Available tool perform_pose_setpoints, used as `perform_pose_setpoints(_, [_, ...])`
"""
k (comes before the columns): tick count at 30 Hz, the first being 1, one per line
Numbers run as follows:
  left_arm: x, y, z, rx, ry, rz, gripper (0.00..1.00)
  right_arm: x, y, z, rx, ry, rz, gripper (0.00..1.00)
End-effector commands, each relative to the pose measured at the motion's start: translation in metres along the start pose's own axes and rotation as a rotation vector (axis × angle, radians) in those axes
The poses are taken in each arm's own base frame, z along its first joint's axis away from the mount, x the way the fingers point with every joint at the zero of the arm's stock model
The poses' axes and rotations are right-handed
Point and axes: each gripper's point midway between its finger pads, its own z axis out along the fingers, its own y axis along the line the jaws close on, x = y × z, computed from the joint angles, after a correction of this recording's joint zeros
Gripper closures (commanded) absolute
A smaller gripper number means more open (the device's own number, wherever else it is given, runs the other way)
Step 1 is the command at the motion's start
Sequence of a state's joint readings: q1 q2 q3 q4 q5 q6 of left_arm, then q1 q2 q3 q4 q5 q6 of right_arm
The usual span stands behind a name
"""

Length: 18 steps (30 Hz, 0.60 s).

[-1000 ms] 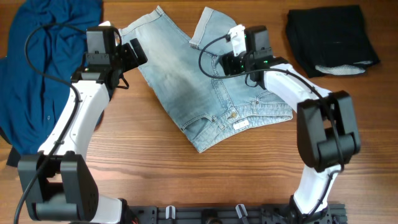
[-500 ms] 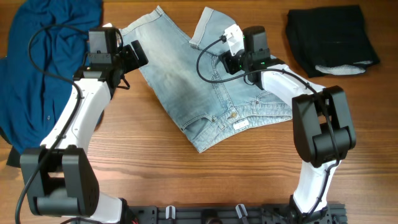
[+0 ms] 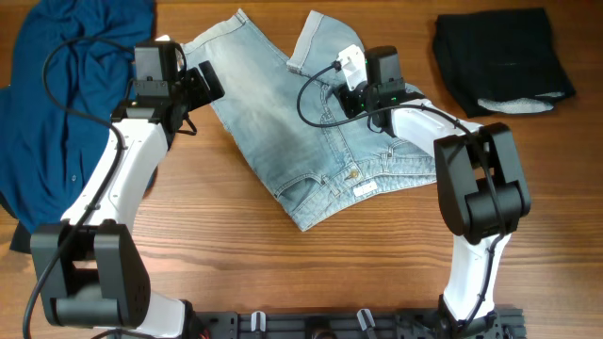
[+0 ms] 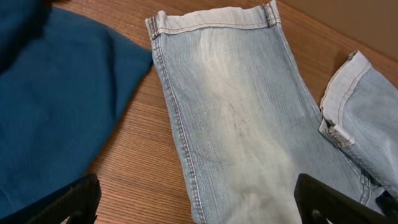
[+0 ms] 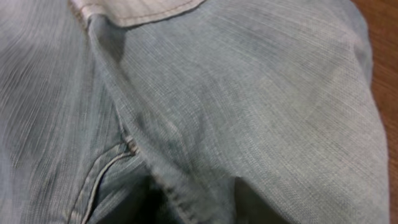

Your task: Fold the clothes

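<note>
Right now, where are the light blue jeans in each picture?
Overhead: jeans top middle, between both arms.
Left wrist: jeans fill the middle, one leg running downward.
Right wrist: jeans fill the whole picture, close up.
Shared landmark: the folded leg's pale hem, at right in left wrist, likely top edge in right wrist.

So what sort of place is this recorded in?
Probably a robot test bench, not a home: a wooden table, a mounting rail at its edge, pale denim pants, a blue garment and a black garment laid out.
</note>
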State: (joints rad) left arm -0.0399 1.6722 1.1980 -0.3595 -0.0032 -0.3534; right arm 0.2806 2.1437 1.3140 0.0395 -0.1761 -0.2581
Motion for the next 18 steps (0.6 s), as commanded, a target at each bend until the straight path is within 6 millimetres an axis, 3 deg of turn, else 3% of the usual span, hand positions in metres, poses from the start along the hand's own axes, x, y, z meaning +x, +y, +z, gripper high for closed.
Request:
perform_pose_setpoints(1, [0.002, 0.006, 0.005, -0.023, 0.004, 0.006, 0.0, 0.0, -0.01, 0.005, 0.055, -0.003, 0.027, 0.79])
perform_pose_setpoints(5, [0.002, 0.006, 0.005, -0.023, 0.004, 0.006, 0.0, -0.009, -0.022, 0.004, 0.114, -0.041, 0.086, 0.92])
perform_pose_setpoints(11, [0.002, 0.006, 0.005, -0.023, 0.004, 0.006, 0.0, -0.03, -0.034, -0.008, 0.139, -0.106, 0.181, 0.96])
perform_pose_setpoints(14, [0.002, 0.006, 0.005, -0.023, 0.003, 0.006, 0.0, -0.049, -0.056, -0.033, 0.168, -0.16, 0.279, 0.96])
perform_pose_setpoints(18, [0.002, 0.006, 0.005, -0.023, 0.003, 0.006, 0.0, -0.076, -0.103, -0.086, 0.224, -0.246, 0.45, 0.96])
